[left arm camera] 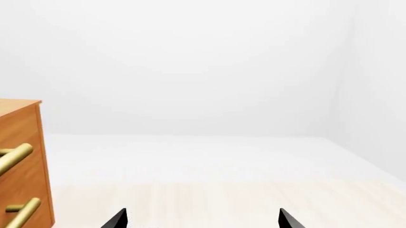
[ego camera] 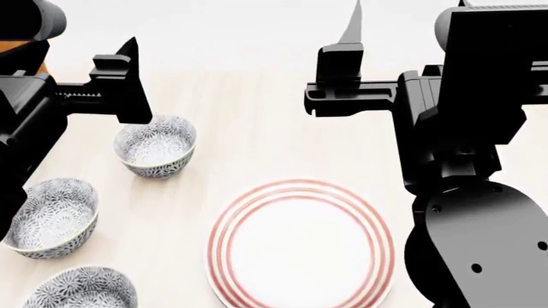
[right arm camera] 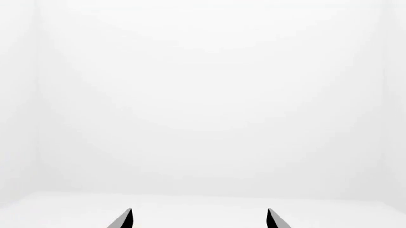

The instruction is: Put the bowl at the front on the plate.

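Three bowls in a row at left, front bowl (ego camera: 79, 290) untouched on the worktop (ego camera: 248, 115); plate (ego camera: 301, 245) bare. Left tool (left arm camera: 201, 219) and right tool (right arm camera: 199, 219) both spread open, holding nothing.

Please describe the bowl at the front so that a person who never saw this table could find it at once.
Start at the big red-ringed plate on the pale table. To its left, three patterned bowls stand in a line running away from the robot. The front bowl is the nearest one, cut by the head view's lower edge, with the middle bowl and far bowl beyond it.
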